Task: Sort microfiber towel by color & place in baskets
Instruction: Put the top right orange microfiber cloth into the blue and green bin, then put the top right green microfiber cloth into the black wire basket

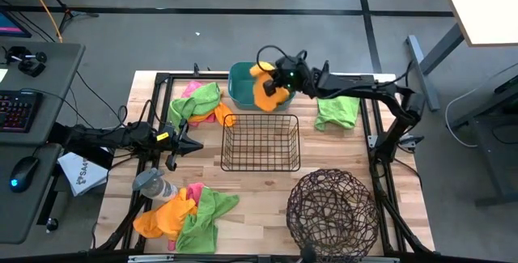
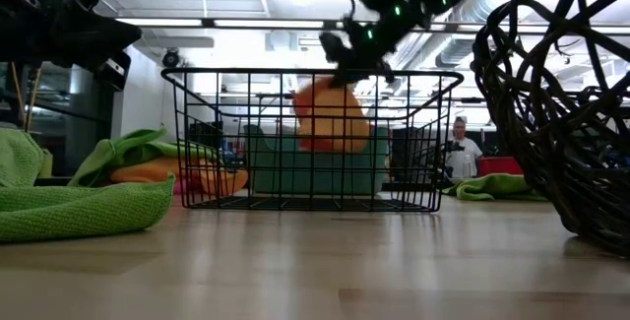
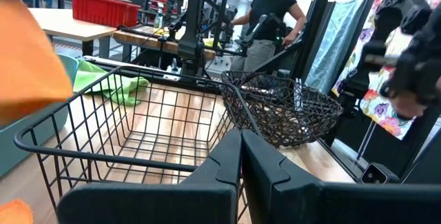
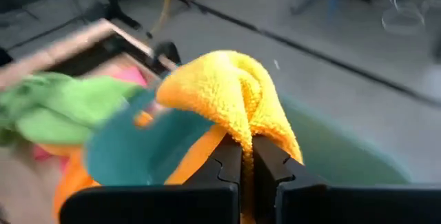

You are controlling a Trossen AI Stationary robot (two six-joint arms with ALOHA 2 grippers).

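My right gripper (image 1: 273, 82) (image 4: 247, 152) is over the teal tub (image 1: 239, 87), shut on an orange towel (image 1: 267, 93) (image 2: 330, 118). More orange cloth (image 4: 76, 176) shows below it. My left gripper (image 1: 197, 144) (image 3: 241, 156) waits shut, left of the black wire basket (image 1: 261, 142), touching nothing. One pile of green, pink and orange towels (image 1: 198, 103) lies at the table's far left. Another pile (image 1: 184, 213) lies at the near left. A single green towel (image 1: 337, 111) lies flat at the far right. The round twig basket (image 1: 332, 206) stands near right. My right gripper pinches a bunched fold of the orange towel (image 4: 238, 124) between its two fingers, several layers bulging past the fingertips. In the low view the towel hangs below the gripper (image 2: 345, 56). Whether its lower end (image 2: 330, 146) touches the tub cannot be told.
A grey bottle (image 1: 154, 186) lies at the left edge beside the near pile. The wire basket stands between the tub and the table's near side. Bare wood (image 1: 251, 206) lies near the middle. A person (image 3: 272, 17) stands beyond the table.
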